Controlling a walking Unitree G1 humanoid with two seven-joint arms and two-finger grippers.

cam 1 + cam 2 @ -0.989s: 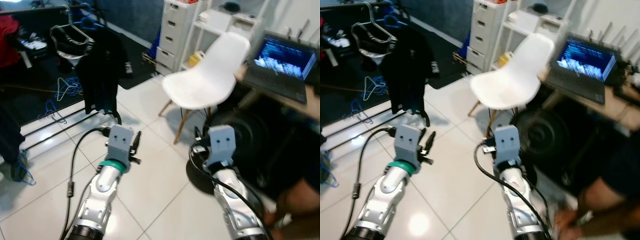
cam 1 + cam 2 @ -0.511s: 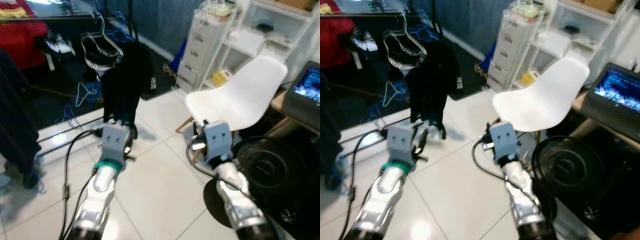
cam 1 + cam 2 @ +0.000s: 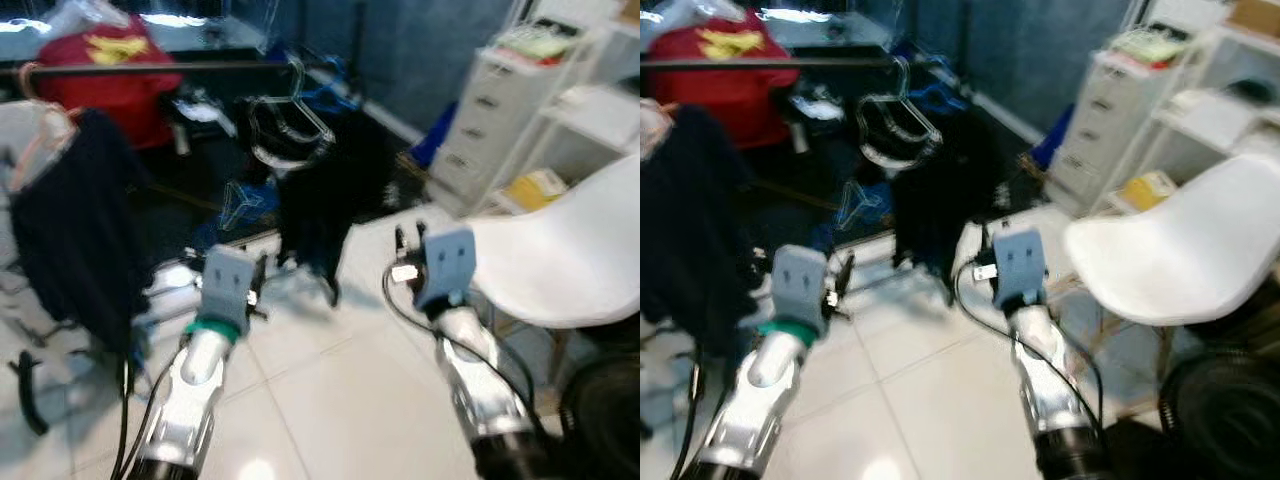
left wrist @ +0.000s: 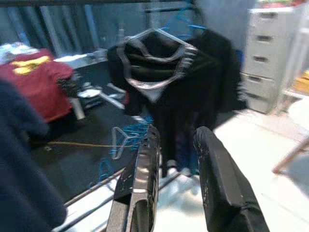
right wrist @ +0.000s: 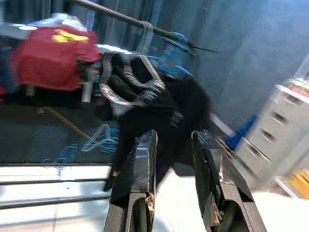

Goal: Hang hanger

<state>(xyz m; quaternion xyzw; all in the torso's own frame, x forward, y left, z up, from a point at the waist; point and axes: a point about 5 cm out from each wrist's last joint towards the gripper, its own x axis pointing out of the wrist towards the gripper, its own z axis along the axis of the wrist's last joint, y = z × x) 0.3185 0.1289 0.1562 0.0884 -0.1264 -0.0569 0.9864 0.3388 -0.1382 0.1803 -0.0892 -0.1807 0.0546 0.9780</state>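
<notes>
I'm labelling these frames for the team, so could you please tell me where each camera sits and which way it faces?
Left eye view: on the head, looking forward and down at the clothes rail and black garment; both silver arms show, left gripper and right gripper.
Right eye view: same head, same scene, offset sideways.
Left wrist view: along two parted black fingers at the black garment.
Right wrist view: along its parted fingers at that garment and a red garment.
Shared: all see the black garment on its hanger.

Silver arms, grey wrist blocks, black cables, teal left-wrist ring.
</notes>
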